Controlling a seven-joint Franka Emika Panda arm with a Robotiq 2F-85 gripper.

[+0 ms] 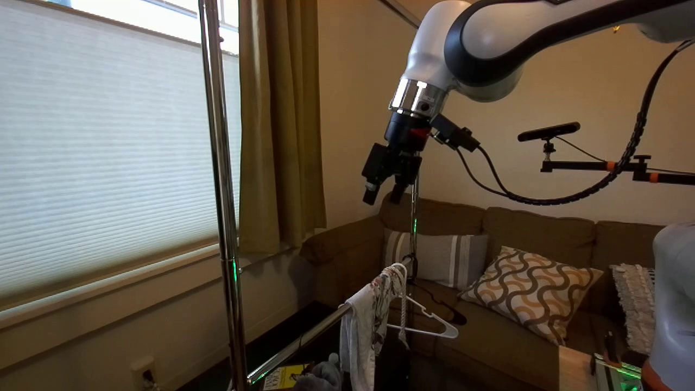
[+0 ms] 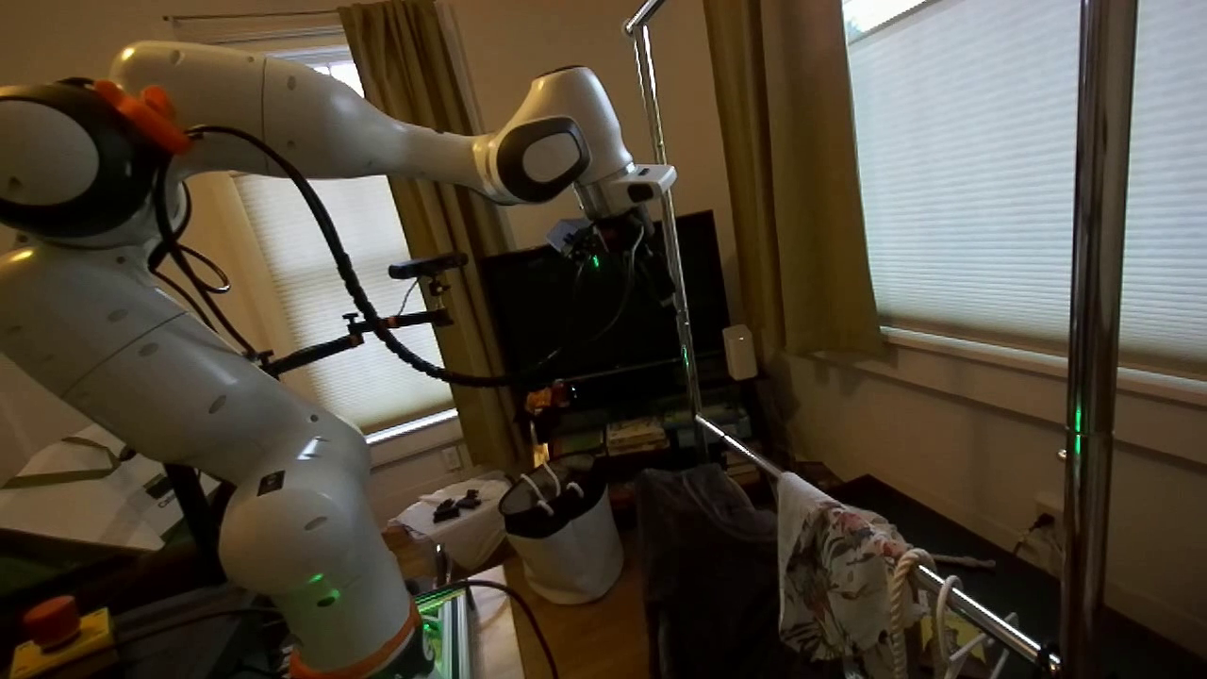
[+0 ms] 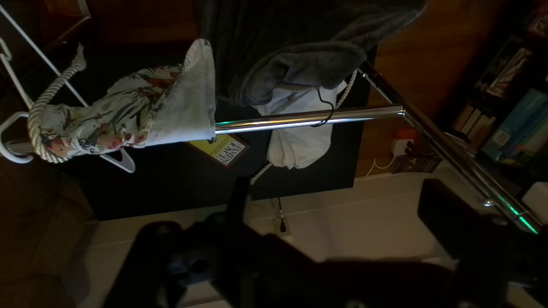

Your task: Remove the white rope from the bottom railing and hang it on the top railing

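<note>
Watching the gripper (image 1: 383, 197), we find its jaws standing apart with nothing between them, well above the low bar (image 3: 261, 123). Trouble could start right there: the pole (image 2: 691, 382) looks near, and we can't tell how much room lies between, so a careless sideways swing might knock it. Our eyes drop to that bar, and there's our rope (image 3: 35, 124), looped over it and not yet lifted, at the far left of the wrist view. A crowded spot, too! The cloth (image 3: 128, 107) touches it on one side, and the hanger (image 1: 429, 332) hangs just beside it on the other. Pinch too much and we probably drag one of them along; pinch too little and the limp rope may slip out. What looks like a second cord (image 3: 261, 173) shows well apart from the rope, and mistaking it would send us after the wrong thing. If we get to the lift, a grip near one end could send the longer tail swinging into the hanger. And at the top bar (image 2: 647, 13), barely in view, a lopsided drape would likely slide straight off.
</note>
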